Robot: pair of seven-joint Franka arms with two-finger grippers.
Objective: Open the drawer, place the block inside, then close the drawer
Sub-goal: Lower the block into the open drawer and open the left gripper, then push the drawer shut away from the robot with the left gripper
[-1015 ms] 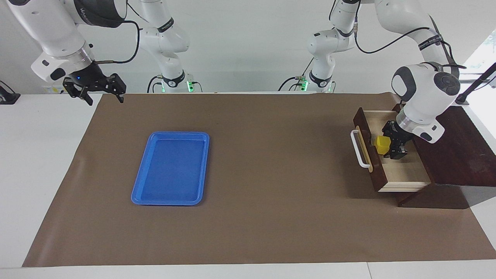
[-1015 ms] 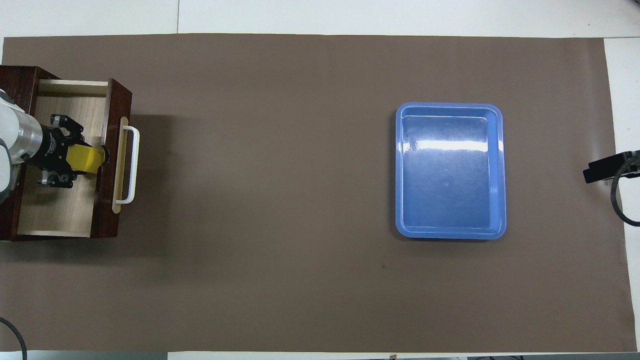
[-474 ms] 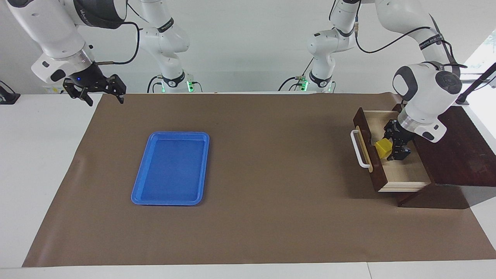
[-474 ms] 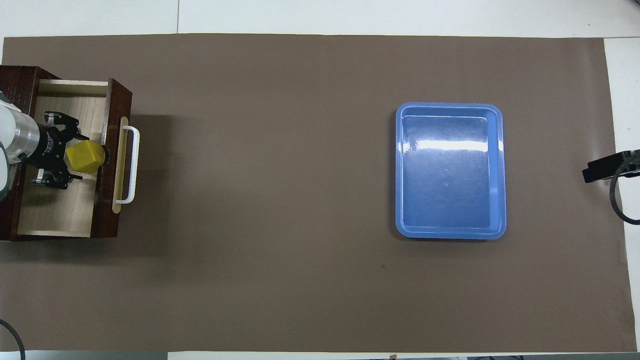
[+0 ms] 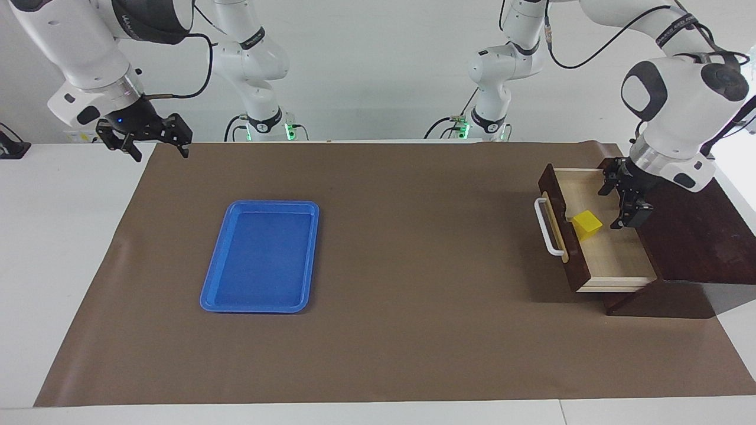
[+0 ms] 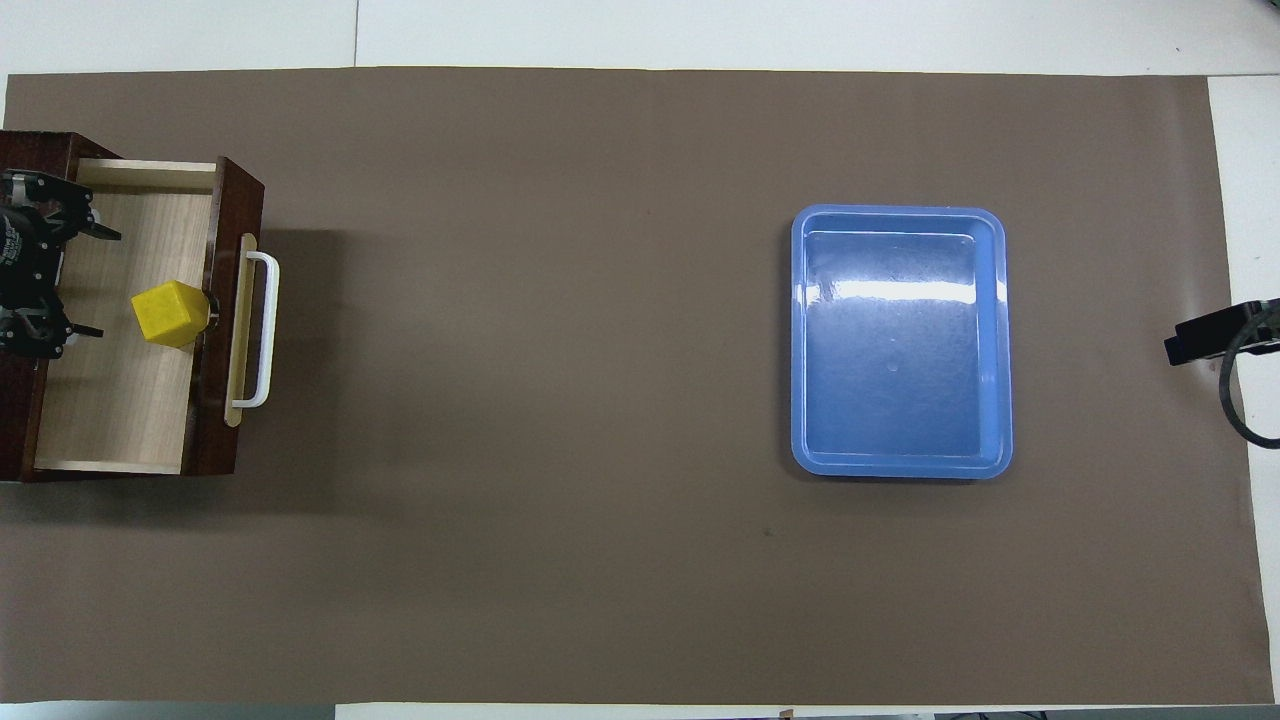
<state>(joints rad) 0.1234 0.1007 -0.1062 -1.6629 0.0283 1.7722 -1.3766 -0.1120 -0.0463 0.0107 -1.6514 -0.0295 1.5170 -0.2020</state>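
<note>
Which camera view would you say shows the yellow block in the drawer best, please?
The overhead view: the block lies unobstructed on the drawer floor against its front panel. The facing view shows it too, partly hidden by that panel.

A robotics lab: four white arms (image 5: 88, 53) at a paper-covered table (image 5: 384, 354).

The drawer (image 6: 223, 320) stood pulled open at the left arm's end of the table (image 6: 600, 560), the yellow block (image 6: 171, 313) lying inside against its front; the left gripper (image 6: 85, 282) hovered over it, fingers (image 6: 100, 235) spread, block free
</note>
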